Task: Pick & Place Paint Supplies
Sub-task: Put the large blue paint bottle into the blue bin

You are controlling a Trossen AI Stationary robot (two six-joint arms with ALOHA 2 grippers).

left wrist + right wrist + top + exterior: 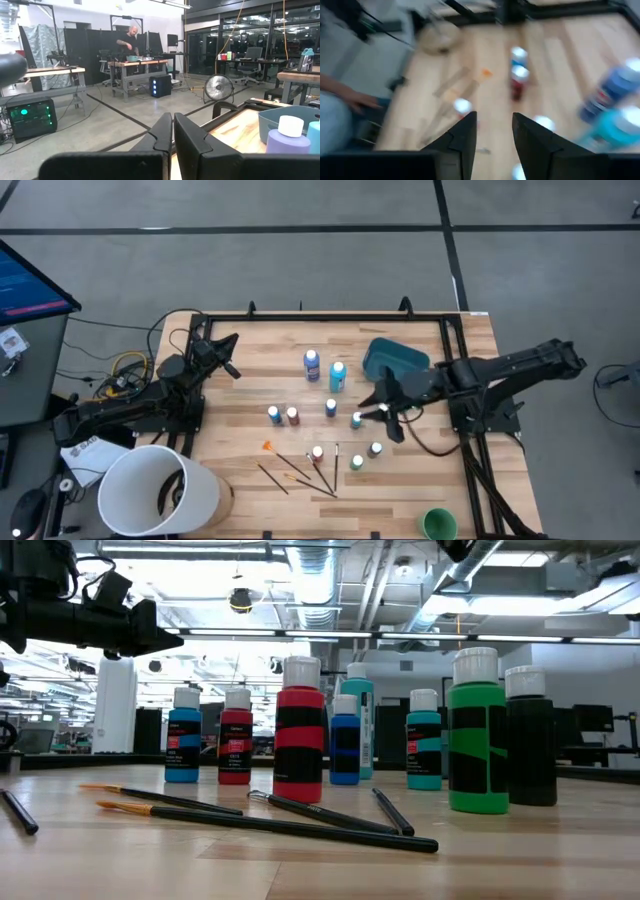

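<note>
1. While the right arm reached in over the table [230,480], hung the right gripper [385,412] above the cluster of paint bottles, jaws parted with a clear gap and nothing between them in the right wrist view.
2. Stood just beside those jaws a small teal-blue bottle [356,420], upright, white cap up; judged the likeliest target, though which bottle was meant could not be told for certain.
3. Stood the other small bottles nearby: one blue [274,415] and one red [293,416] touching or nearly so, another blue [331,407], a red one [317,453], a green one [357,463] and a dark one [376,449]. Stood two taller blue bottles [311,364] toward the far edge, next to the teal tub [395,360].
4. Lay the thin brushes [300,470] flat on the table near the front, fanned out, well apart from either gripper.
5. Ran the long axis of every bottle vertical, so called, in judgement, for a descent from above with the jaws astride the body or cap.
6. Rested the left gripper [228,352] at the far left corner, jaws closed on nothing per the left wrist view, well apart from the supplies; clearly the farther arm.
7. Sat the white bucket [160,490] at the front left.
</note>
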